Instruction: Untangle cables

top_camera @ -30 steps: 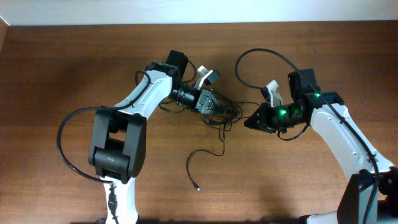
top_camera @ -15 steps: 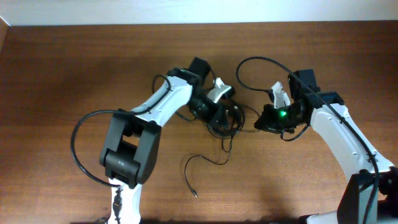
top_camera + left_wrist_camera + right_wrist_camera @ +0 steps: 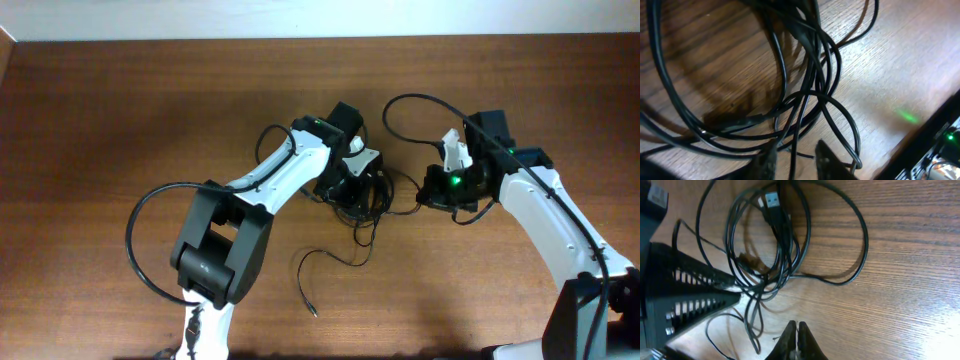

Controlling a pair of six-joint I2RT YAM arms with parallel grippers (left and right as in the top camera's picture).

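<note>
The cables [image 3: 372, 205] lie as a knotted black bundle at the table's middle, and one loose strand [image 3: 325, 262] trails toward the front. My left gripper [image 3: 358, 188] hangs right over the bundle. In the left wrist view its jaws [image 3: 796, 150] stand a little apart, astride one strand of the looped cables [image 3: 807, 75] and not pinching it. My right gripper [image 3: 425, 200] sits just right of the bundle, and a thin strand runs toward its tips. Seen from the right wrist, the right gripper [image 3: 796, 326] is shut on nothing. The tangle [image 3: 775, 250] and a silver-tipped plug [image 3: 771, 201] lie ahead of it.
The thick black arm cable [image 3: 420, 105] loops behind the right arm, and another [image 3: 145, 240] curves beside the left arm's base. The left gripper's body [image 3: 685, 300] fills the left side of the right wrist view. Brown wooden table [image 3: 120, 110] all round.
My left gripper has moved down onto the bundle and its jaws have parted. The right gripper has drifted slightly right and stays shut. The bundle has shifted a little to the right.
</note>
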